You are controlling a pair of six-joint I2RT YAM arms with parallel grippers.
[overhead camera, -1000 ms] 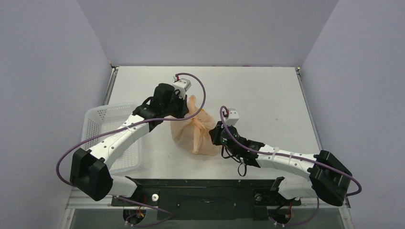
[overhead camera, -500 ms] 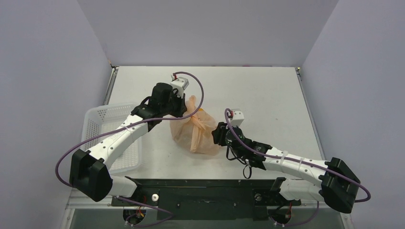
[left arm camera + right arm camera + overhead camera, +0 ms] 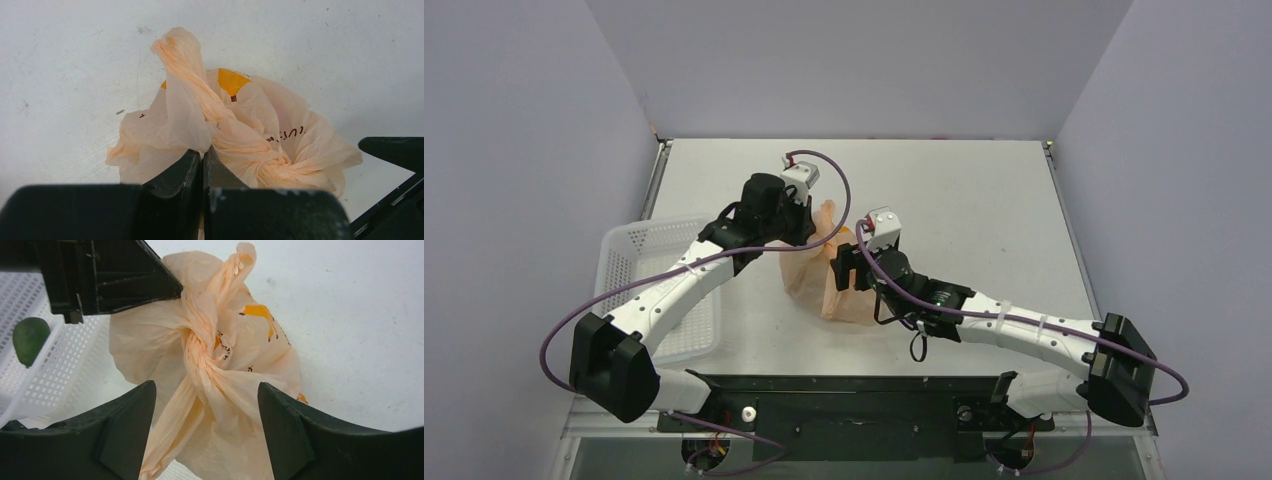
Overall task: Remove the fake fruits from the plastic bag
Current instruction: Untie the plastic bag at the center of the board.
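Plastic bag point(image 3: 809, 282) on tabletop point(image 3: 984, 200) just R of basket point(image 3: 639, 250), fake fruits unseen inside; L end effector point(image 3: 202, 164) pinched shut on bag fold, R end effector point(image 3: 205, 390) open astride twisted knot point(image 3: 200, 357). Risk: R clamps the knot, cinching it tighter or dragging the bag.

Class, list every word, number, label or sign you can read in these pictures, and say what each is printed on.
No text reads with certainty.
Small dark characters on the plastic bag: broken up by creases, not legible in either wrist view.
Yellow-orange mark on the same bag: a printed shape, no letters.
White basket: no writing visible.
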